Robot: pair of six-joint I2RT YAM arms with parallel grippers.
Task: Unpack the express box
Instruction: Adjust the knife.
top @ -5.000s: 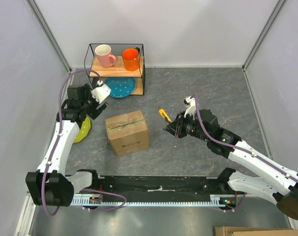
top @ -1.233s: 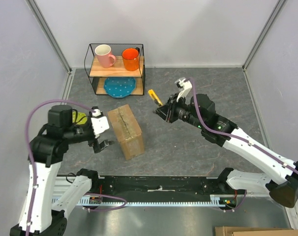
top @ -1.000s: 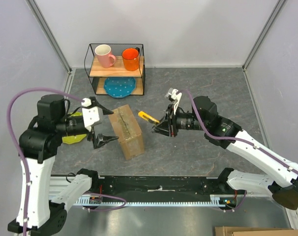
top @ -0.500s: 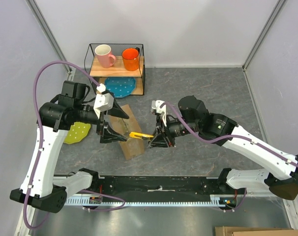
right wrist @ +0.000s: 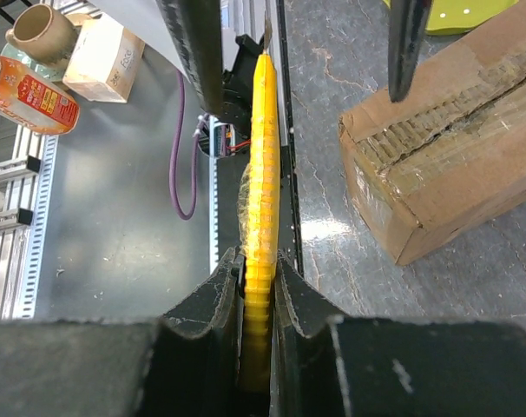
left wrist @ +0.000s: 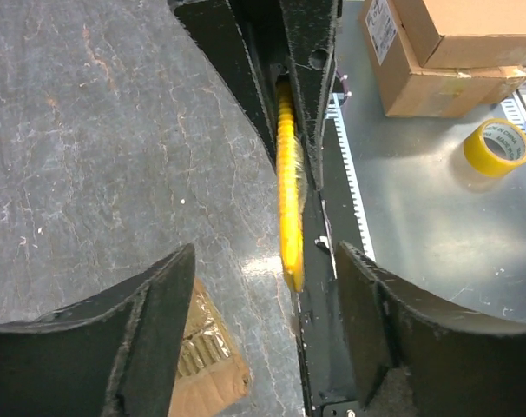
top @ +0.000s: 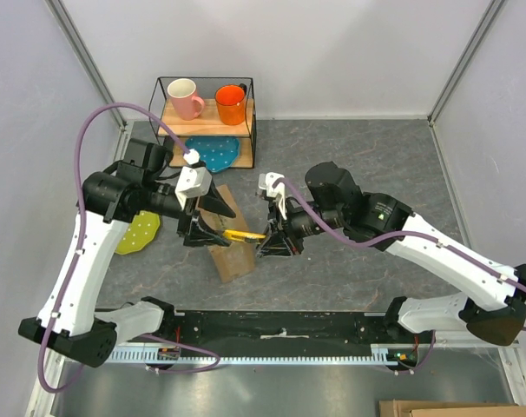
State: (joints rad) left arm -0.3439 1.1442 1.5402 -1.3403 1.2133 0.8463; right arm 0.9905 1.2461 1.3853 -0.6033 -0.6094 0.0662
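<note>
Fingers [left wrist: 150,347] of the left end effector [left wrist: 265,256] stood wide apart, open, with the yellow cutter [left wrist: 289,208] running down the gap between them and touching neither. The right end effector [right wrist: 259,261] was closed on that cutter, its jaws pressed against the yellow body from both sides.

Seen from overhead, the express box [top: 233,261] lay on the grey surface [top: 376,165] beneath the left end effector, its long top running from 12 to 6 o'clock. It sat just beside the right end effector, toward 9 o'clock. The cutter reached from the right end effector out over the box top.

The left wrist view caught only one corner of the box, at 7 o'clock of the gap. The right wrist view showed far more of it, at 2 o'clock of the cutter, with a ragged taped seam along its top. No view showed whether the cutter touched the cardboard.

Only the overhead view took in the wire shelf [top: 207,122] at 12 o'clock of the box. A pink mug [top: 185,97] and an orange mug [top: 231,102] stood on its upper board, with a blue plate [top: 213,155] below. A green plate [top: 140,233] lay at 9 o'clock. The left wrist view alone showed a roll of yellow tape [left wrist: 497,146] beyond the surface's edge; the stacked cartons there also showed in the overhead view.
</note>
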